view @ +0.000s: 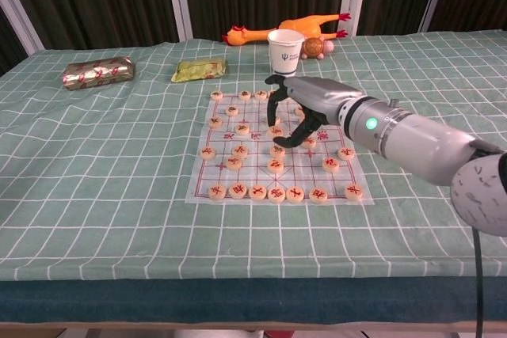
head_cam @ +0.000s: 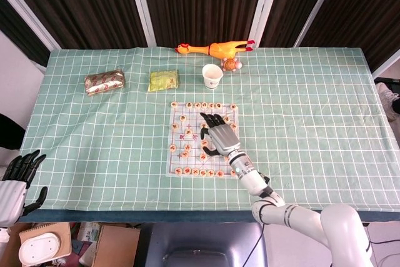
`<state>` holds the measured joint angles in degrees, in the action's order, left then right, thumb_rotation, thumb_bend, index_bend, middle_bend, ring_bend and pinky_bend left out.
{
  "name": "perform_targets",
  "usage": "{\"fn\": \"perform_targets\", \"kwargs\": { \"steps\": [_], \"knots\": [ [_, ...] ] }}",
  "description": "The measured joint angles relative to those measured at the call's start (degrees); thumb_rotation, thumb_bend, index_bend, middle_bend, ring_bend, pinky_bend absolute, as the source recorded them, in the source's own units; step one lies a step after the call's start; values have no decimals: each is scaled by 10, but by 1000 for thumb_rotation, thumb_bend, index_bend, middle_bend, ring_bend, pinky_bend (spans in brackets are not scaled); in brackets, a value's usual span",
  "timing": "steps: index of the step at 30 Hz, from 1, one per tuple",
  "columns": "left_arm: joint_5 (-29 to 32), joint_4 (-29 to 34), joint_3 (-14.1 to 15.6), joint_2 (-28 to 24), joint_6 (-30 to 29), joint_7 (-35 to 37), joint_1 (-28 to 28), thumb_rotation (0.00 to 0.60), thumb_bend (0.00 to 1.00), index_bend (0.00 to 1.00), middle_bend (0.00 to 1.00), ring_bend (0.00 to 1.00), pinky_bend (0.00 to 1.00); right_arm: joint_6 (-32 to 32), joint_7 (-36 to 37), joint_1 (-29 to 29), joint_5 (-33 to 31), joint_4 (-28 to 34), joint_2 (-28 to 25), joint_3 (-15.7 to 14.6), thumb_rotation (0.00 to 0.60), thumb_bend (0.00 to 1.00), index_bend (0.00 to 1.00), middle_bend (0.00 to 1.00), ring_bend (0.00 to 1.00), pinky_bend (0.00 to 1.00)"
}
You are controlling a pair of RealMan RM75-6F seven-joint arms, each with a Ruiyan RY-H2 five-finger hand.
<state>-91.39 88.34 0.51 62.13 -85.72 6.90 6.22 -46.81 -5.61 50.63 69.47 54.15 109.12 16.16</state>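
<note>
The right hand [view: 295, 110] hovers over the middle of the chess board [view: 200, 187], fingers spread and curled downward above the round wooden pieces [view: 276, 165], gripping one. The left hand [head_cam: 14, 182] hangs off the surface's near-left edge, well apart from the board, fingers spread.

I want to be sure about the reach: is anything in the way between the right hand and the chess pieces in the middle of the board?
Nothing visible does. The right hand is over the chess board, fingers pointing down above the central chess pieces.
</note>
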Motion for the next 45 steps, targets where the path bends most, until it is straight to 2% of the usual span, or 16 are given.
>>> {"fn": "perform_targets", "kwargs": {
  "steps": [5, 23, 31, 39, 45],
  "knots": [
    [-6, -1, 2, 0, -1, -1, 0, 600, 462, 0, 0, 0, 5, 9, 2, 11, 2, -34, 17, -5, 600, 506, 649, 87, 0, 0],
    [-6, 0, 3, 1, -1, -4, -1, 600, 463, 0, 0, 0, 5, 16, -23, 6, -2, -16, 7, -20, 600, 508, 627, 87, 0, 0],
    [-4, 0, 3, 1, 4, -7, 1, 600, 463, 0, 0, 0, 5, 22, -33, 5, -11, -1, 3, -19, 600, 509, 488, 84, 0, 0],
    [-4, 1, 2, 1, 1, -9, 0, 600, 462, 0, 0, 0, 5, 16, -39, -1, -14, 25, -13, -21, 600, 509, 415, 62, 0, 0],
    [-6, 0, 2, 0, -3, -9, -1, 600, 461, 0, 0, 0, 4, -20, -39, -24, 7, 88, -55, -33, 600, 509, 230, 6, 0, 0]
  ]
}}
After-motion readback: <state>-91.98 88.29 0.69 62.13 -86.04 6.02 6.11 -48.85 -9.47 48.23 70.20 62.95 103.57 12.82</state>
